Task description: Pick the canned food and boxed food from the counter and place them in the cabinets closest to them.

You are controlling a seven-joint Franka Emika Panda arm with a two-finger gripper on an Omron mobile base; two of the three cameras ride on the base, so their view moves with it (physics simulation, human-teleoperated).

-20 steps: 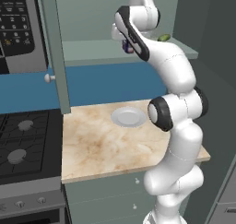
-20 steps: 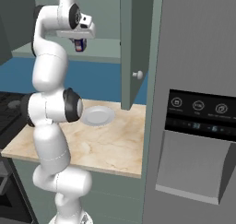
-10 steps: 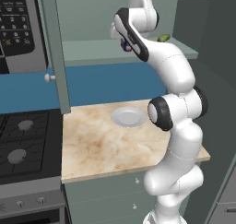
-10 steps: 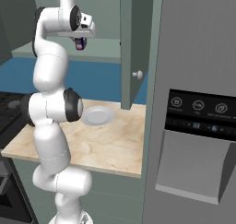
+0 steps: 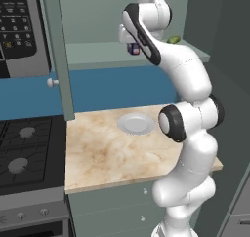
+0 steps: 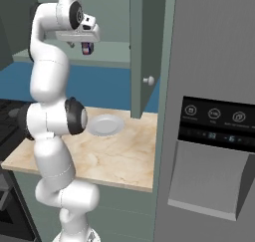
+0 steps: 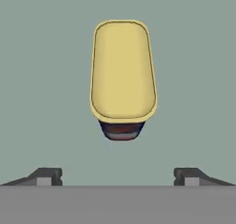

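With gripper [image 7: 118,176] spread open, retract straight up clear of can [image 7: 122,80] standing on cabinet shelf [image 5: 93,53].

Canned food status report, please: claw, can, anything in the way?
Claw open, up at the cabinet shelf. Canned food free beyond the spread tips, ungripped. Small green object further along shelf; path looks clear.

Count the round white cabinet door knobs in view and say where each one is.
2. One knob is on the open door left of the arm, over the stove edge. The other knob is on the open door beside the fridge. More may be hidden.
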